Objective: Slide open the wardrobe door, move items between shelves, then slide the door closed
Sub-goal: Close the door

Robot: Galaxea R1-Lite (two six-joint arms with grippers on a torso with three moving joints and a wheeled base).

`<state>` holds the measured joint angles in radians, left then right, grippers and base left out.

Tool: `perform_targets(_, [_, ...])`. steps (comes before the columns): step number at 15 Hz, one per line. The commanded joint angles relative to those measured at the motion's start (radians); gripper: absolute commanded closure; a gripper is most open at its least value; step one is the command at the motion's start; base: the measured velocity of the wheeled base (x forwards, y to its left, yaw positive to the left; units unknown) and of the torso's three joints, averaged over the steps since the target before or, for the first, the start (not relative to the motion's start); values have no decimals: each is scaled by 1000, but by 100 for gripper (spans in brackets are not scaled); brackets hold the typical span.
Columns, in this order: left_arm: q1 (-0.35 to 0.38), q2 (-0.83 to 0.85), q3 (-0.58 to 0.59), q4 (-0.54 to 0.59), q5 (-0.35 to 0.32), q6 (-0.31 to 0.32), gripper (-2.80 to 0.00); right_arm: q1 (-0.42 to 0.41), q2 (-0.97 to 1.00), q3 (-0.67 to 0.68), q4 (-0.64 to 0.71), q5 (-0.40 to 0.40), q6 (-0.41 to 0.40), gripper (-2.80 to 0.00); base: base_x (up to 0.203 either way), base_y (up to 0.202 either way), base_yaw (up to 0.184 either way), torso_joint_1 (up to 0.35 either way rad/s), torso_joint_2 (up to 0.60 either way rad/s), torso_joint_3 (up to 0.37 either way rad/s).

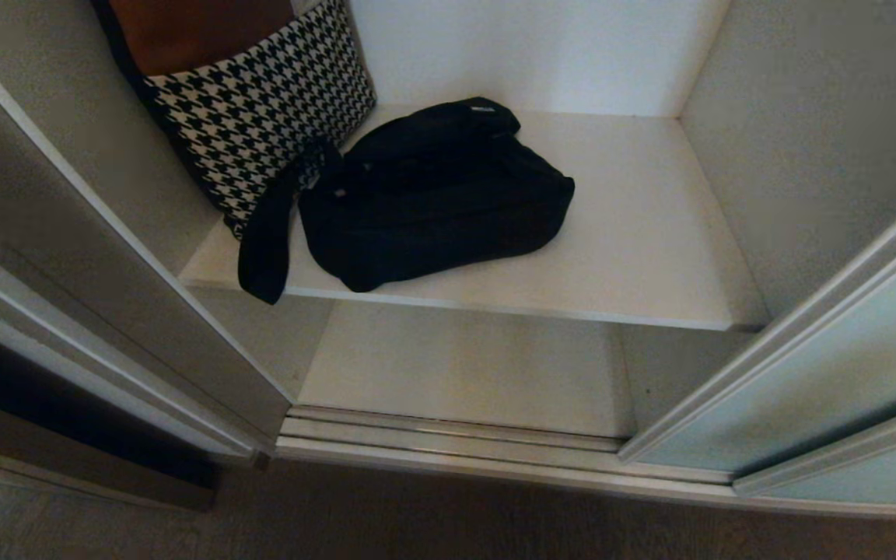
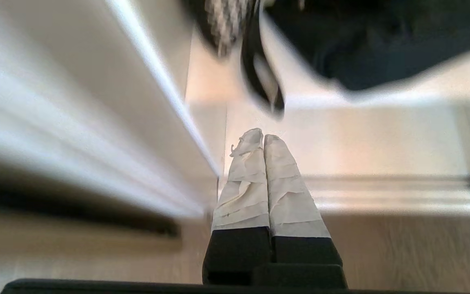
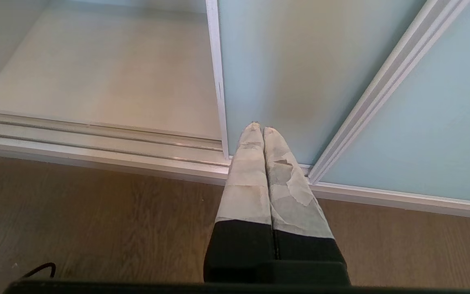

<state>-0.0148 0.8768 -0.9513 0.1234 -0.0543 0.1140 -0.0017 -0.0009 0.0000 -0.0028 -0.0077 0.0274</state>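
Observation:
The wardrobe stands open. A soft black bag (image 1: 440,198) lies on the upper white shelf (image 1: 650,233), and its wide strap (image 1: 265,241) hangs over the shelf's front edge. The frosted blue-green sliding door (image 1: 813,381) is slid to the right. Neither arm shows in the head view. My left gripper (image 2: 262,136) is shut and empty, low in front of the opening, below the bag (image 2: 382,45) and the hanging strap (image 2: 261,81). My right gripper (image 3: 259,128) is shut and empty, parked above the floor before the door (image 3: 292,73).
A black-and-white houndstooth bag (image 1: 261,117) leans on the left wall of the upper shelf, touching the black bag. The lower shelf (image 1: 463,365) is bare. The bottom door track (image 1: 448,435) runs along the front, and a left door panel (image 1: 106,295) borders the opening. Wood floor (image 3: 96,220) lies below.

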Motion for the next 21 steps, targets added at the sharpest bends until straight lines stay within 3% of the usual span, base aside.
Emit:
perform_targets(1, [57, -263, 204, 2, -24, 0, 0, 0, 1, 2, 0, 0, -1, 0, 0, 0, 0, 0, 0, 0])
perform_targets(5, [73, -575, 560, 0, -53, 4, 0, 0, 1, 2, 0, 0, 0, 0, 0, 0, 0, 0, 0, 0])
perform_targets(9, [34, -821, 765, -3, -54, 10, 0, 0, 1, 2, 0, 0, 0, 0, 0, 0, 0, 0, 0, 0])
perform_targets(12, [26, -877, 928, -99, 44, -28, 0, 0, 1, 2, 0, 0, 0, 0, 0, 0, 0, 0, 0, 0])
perform_targets(21, [26, -874, 950, -120, 49, -20, 0, 0, 1, 2, 0, 0, 0, 0, 0, 0, 0, 0, 0, 0])
